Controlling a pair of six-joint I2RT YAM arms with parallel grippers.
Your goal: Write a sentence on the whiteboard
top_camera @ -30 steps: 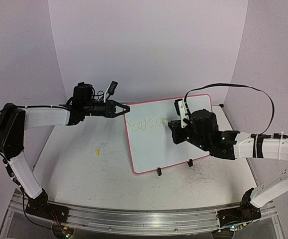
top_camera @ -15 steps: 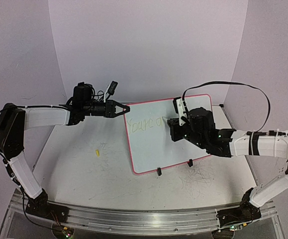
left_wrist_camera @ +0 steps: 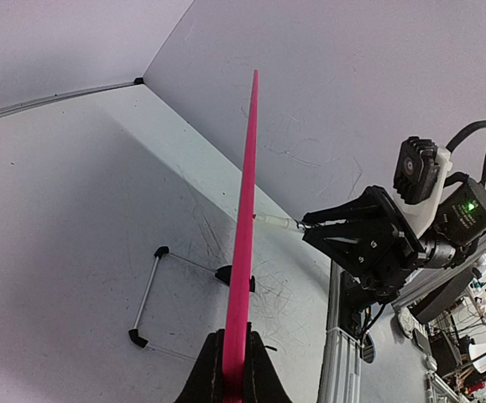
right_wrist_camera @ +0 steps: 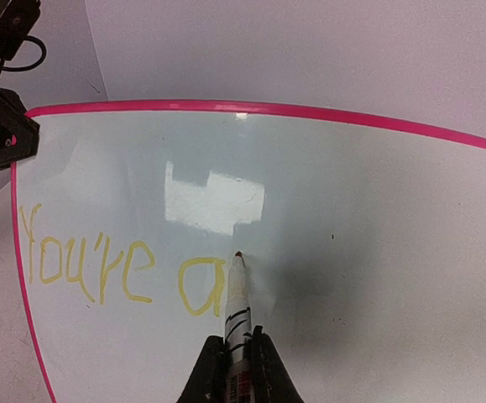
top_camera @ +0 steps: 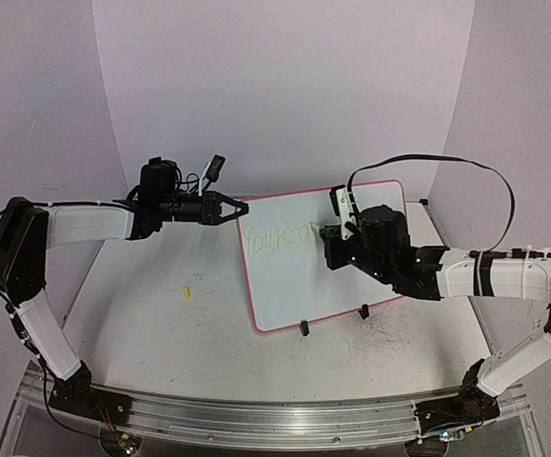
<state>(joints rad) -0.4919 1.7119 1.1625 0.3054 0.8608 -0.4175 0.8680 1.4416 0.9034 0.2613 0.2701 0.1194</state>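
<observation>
From above, the left gripper [top_camera: 236, 207] is closed on the left edge of the whiteboard [top_camera: 342, 276], though its finger contact is too small to judge there. Its wrist view shows the board edge-on, only the pink rim pinched between the fingers, with the writing face hidden. A small yellow piece [top_camera: 186, 290] lies on the table [top_camera: 151, 333]; what it is I cannot tell. The board sits right of centre, with two black clip feet [top_camera: 305, 328] on its near edge. The sentence [right_wrist_camera: 91, 264] is faint from above, but the right wrist view reads "You're a". A marker [right_wrist_camera: 237, 306] covers the next stroke, clamped in the right gripper [right_wrist_camera: 234, 357], tip on the board.
</observation>
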